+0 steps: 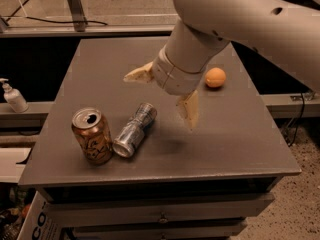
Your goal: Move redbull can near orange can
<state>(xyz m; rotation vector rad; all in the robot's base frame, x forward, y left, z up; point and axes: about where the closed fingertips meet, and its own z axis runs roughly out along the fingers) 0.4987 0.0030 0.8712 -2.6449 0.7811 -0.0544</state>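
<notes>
Slim metallic redbull can (134,130) lies sideways against the upright orange can (92,135) on a matte grey table (240,134); the gripper (159,100) hangs above, fingers (189,111) splayed, empty.

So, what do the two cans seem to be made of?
The redbull can, lying on its side, looks like thin shiny metal, probably aluminium: it glints silver. The orange can, upright, seems the same: silver pull-tab top, glossy printed wall. The open gripper hangs over the table just behind them.
</notes>
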